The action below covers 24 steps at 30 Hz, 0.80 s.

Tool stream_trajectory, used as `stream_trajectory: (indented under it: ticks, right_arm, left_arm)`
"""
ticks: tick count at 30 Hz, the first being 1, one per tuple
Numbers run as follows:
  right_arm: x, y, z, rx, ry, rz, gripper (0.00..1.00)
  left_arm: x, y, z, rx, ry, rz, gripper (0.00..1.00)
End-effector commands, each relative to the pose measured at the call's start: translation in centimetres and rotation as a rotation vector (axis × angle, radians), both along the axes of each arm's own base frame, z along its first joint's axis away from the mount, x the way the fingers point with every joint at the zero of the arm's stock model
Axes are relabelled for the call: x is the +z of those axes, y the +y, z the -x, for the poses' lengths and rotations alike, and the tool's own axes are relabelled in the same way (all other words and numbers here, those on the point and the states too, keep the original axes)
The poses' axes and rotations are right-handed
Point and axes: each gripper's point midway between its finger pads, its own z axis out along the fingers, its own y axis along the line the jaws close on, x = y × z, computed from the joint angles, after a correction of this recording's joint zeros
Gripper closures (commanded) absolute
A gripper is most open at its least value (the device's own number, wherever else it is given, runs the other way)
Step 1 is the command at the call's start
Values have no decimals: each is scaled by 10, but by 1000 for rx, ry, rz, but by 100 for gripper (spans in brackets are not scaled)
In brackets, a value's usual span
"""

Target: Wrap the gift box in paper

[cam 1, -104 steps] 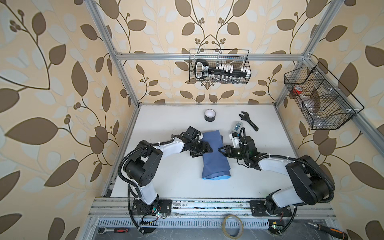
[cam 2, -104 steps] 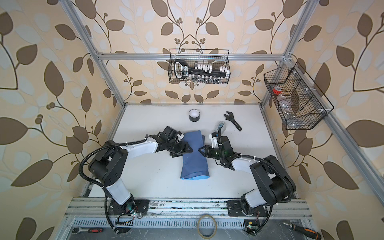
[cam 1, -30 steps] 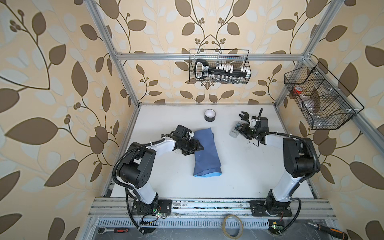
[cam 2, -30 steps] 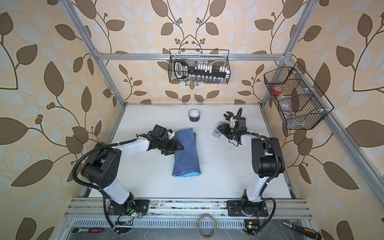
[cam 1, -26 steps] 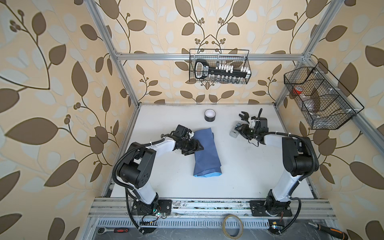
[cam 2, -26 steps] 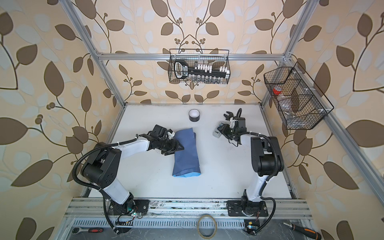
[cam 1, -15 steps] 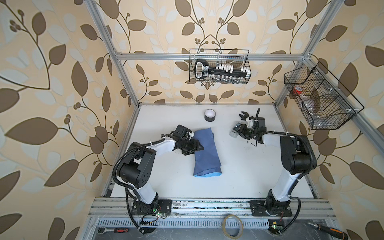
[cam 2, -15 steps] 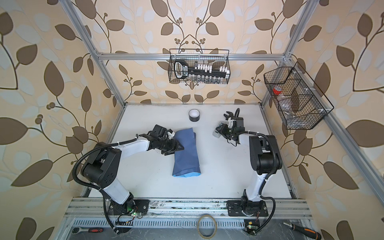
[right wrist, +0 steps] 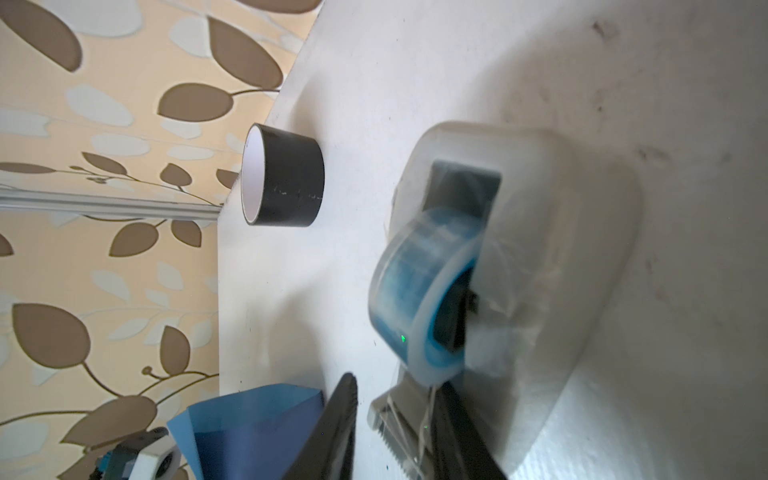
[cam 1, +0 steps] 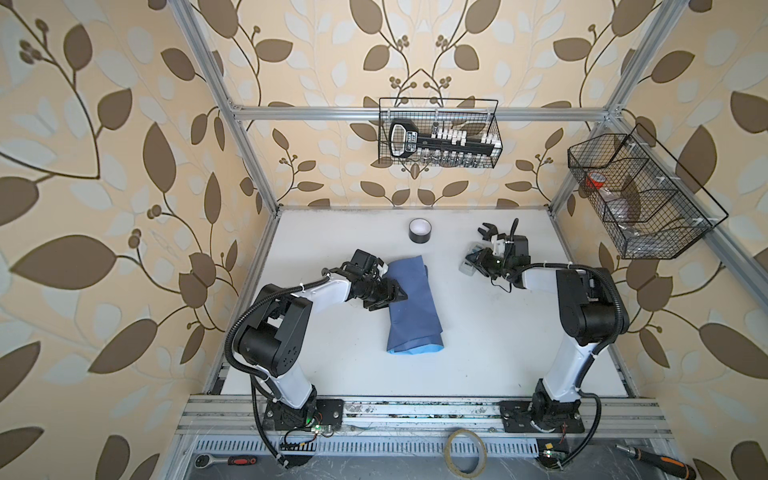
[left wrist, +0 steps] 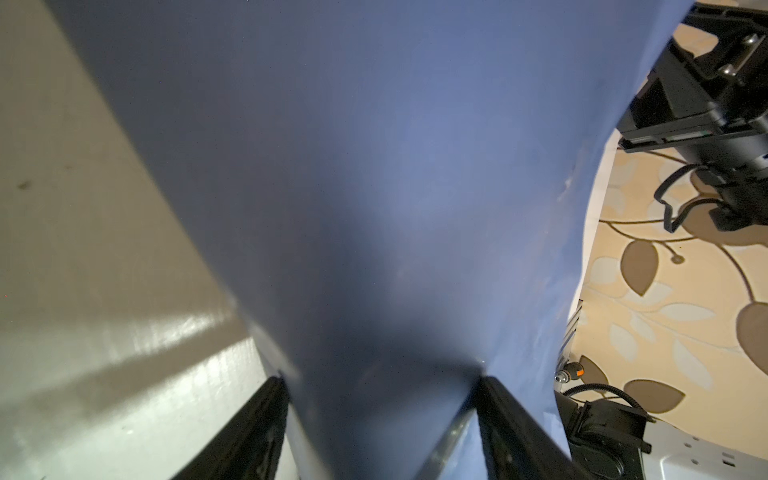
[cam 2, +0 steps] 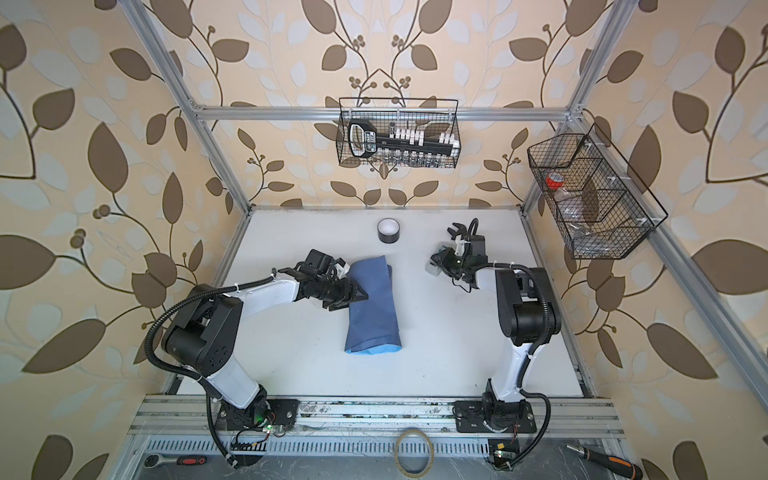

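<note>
The left gripper (cam 1: 395, 296) pinches the left side of the large slate-blue paper sheet (cam 1: 413, 309), folded as a long bundle at the middle of the white table (cam 1: 498, 353), light-blue edge at front; the right gripper (right wrist: 395, 380) straddles the clear plastic tape dispenser (right wrist: 540, 232), grip unclear

I see the white desk (cam 1: 498, 357) carrying the folded paper (cam 1: 413, 309), a black tape roll (cam 1: 419, 231), a clear tape dispenser (right wrist: 540, 232) and a wrench (cam 1: 487, 229).

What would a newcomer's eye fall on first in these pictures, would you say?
The folded blue paper mid-table, gripped at its left edge by the left end effector. Next, the right end effector straddling a clear tape dispenser near the back right, with a black tape roll near the back wall.
</note>
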Motion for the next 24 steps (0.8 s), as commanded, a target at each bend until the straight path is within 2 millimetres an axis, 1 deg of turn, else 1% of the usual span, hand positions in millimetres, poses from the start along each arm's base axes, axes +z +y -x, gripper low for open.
stream_trajectory:
  ticks: [1, 10, 17, 24]
  right_arm:
    - [-14, 8, 9, 11, 42, -48, 72]
    - [-15, 8, 12, -8, 39, -85, 77]
    - [-10, 7, 12, -17, 25, -102, 83]
    - [-12, 6, 12, -25, 25, -116, 91]
  left_arm:
    - [-39, 24, 9, 27, 56, -146, 28]
    - [-39, 24, 10, 28, 55, -147, 28]
    - [-39, 24, 10, 28, 55, -147, 29]
    - [-39, 24, 10, 27, 55, -147, 29]
